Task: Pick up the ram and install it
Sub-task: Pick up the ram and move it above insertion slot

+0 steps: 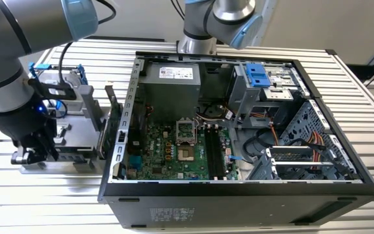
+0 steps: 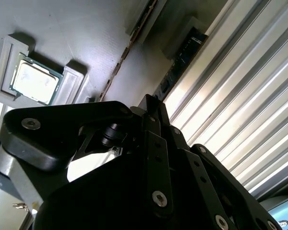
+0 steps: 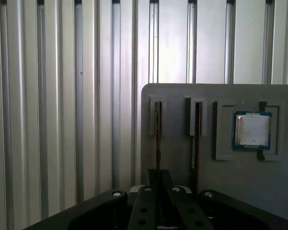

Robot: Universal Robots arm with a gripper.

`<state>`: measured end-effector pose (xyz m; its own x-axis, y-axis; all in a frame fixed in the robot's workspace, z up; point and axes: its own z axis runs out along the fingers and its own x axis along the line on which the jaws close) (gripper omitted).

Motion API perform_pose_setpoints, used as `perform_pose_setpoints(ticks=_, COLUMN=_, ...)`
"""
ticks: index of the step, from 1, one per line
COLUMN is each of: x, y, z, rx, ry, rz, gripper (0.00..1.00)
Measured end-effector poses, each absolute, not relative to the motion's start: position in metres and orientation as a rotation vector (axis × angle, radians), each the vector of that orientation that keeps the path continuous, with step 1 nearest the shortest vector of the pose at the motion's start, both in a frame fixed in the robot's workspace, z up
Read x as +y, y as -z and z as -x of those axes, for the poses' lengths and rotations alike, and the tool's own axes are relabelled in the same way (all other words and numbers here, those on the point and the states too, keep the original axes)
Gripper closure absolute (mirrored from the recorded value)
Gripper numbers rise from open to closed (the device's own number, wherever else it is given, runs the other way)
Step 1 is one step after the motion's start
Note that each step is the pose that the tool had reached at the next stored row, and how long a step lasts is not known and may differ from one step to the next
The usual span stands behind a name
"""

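Note:
The ram (image 3: 157, 136) stands on edge in a slot of the grey parts holder (image 3: 176, 158), nearest the holder's edge; in the second wrist view the ram (image 2: 182, 55) is a dark strip with chips. My gripper (image 3: 158, 175) is down over that slot, its jaws drawn together on the stick's middle; the gripper (image 2: 153, 103) looks equally narrow in the second wrist view. In the exterior view the gripper (image 1: 34, 152) is low at the holder (image 1: 76, 146), on the exterior view's left of the open computer case (image 1: 239, 190). The board's long black memory slots (image 1: 214, 148) lie inside the case.
A second thin stick (image 3: 197, 136) stands in the neighbouring slot, and a square silver processor (image 3: 252, 130) lies in a recess beside it. A green expansion card (image 1: 112, 129) stands between holder and case. A second arm's base (image 1: 196, 44) rises behind the case on the ribbed metal table (image 1: 37, 204).

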<state>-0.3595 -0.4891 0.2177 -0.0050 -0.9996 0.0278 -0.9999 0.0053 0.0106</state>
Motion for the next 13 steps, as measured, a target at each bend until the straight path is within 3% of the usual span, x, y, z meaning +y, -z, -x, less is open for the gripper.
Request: perform_pose_setpoints(ticks=13, x=-0.4891, y=-0.2217, z=0.3596, rx=-2.211, ry=-0.019, rz=-2.199, gripper=1.0)
